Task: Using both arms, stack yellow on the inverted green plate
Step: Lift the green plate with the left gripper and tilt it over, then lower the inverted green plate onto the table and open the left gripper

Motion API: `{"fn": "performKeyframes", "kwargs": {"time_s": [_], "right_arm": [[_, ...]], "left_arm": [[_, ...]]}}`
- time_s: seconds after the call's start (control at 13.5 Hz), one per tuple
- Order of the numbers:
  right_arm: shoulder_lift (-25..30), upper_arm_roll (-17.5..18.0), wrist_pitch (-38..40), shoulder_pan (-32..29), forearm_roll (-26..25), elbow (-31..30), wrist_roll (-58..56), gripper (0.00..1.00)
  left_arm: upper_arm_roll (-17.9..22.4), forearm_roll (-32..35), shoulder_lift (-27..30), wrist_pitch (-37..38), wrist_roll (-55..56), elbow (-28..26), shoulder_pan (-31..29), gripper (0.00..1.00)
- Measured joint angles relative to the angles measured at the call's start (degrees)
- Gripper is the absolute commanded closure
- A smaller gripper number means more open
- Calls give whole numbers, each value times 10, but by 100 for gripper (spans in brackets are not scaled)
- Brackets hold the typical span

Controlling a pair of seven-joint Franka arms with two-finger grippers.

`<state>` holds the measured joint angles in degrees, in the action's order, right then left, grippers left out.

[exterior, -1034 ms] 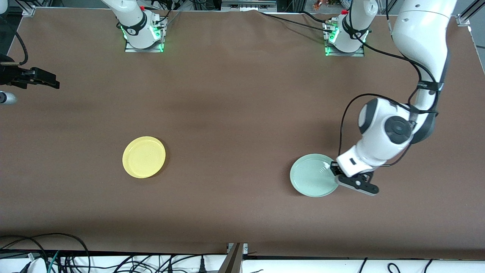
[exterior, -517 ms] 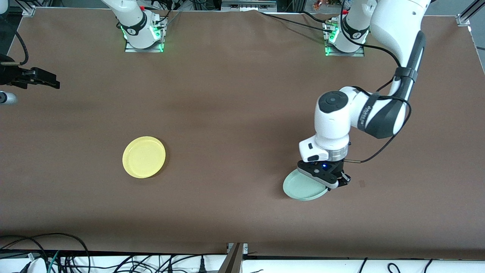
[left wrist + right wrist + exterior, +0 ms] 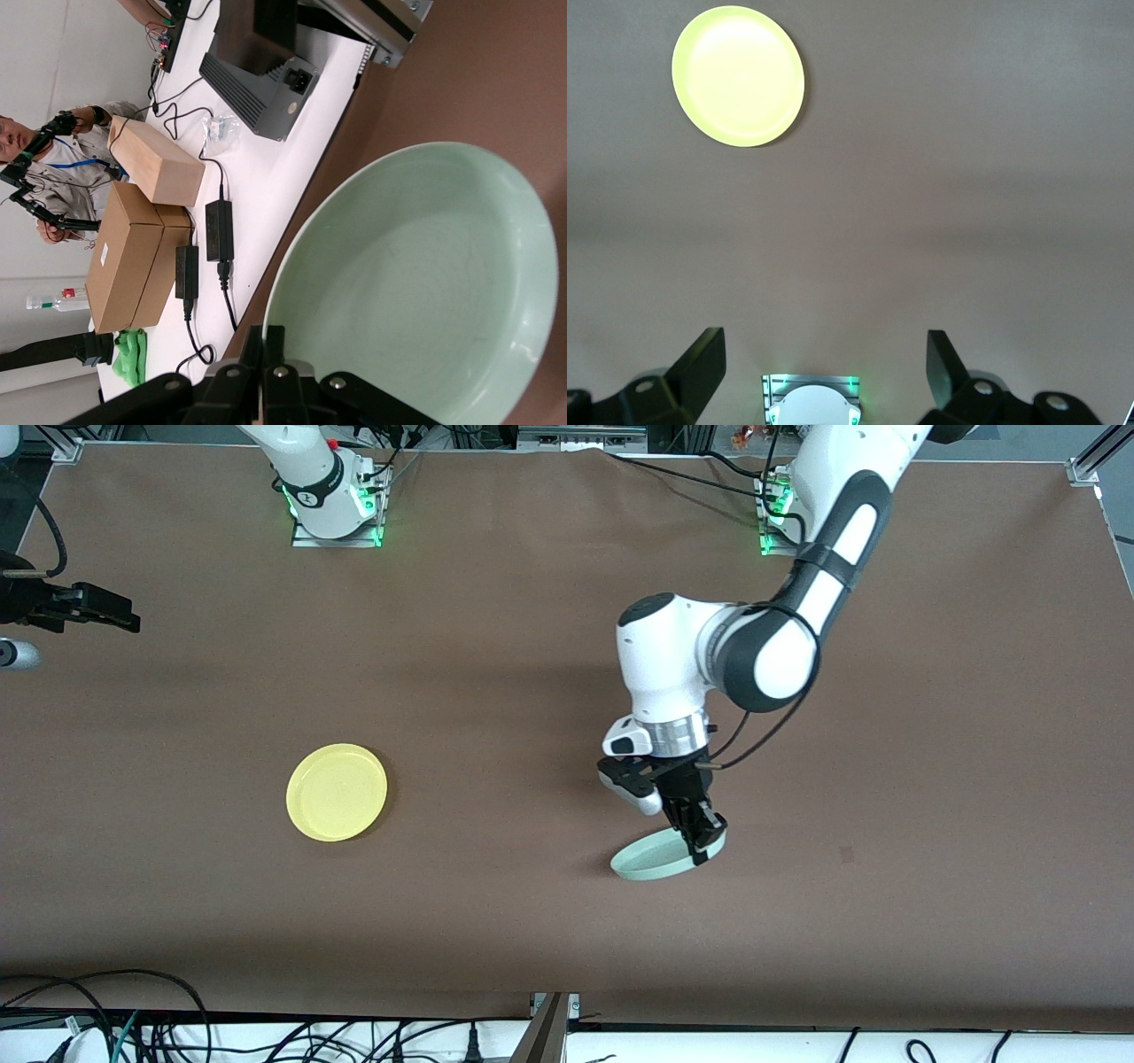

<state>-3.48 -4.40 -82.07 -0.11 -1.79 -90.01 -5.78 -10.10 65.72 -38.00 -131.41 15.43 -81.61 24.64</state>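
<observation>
We note the left gripper (image 3: 700, 841) pinching the round pale mint-green plastic plate (image 3: 651, 861) by its rim, tilted, lower centre of frame. We should finish the flip before release. Round bright-yellow plastic plate (image 3: 337, 792) lies centre-left; the right gripper (image 3: 824, 363) waits, spread.

Even overhead light falls on the brown bench (image 3: 496, 646); soft shadows sit under the left arm (image 3: 762, 646). Glare whitens the yellow plate (image 3: 738, 75); focus stays sharp.
</observation>
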Motion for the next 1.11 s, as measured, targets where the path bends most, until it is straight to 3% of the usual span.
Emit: {"fn": "performKeyframes", "kwargs": {"time_s": [0.37,0.89,1.11], "right_arm": [[0,0,0,0,0,0,0,0],[0,2,1,1,0,0,0,0],[0,2,1,1,0,0,0,0]], "left_arm": [[2,132,-92,176,127,57,114,100],[15,171,-174,312,171,131,208,100],[12,173,-188,336,201,147,237,100]]}}
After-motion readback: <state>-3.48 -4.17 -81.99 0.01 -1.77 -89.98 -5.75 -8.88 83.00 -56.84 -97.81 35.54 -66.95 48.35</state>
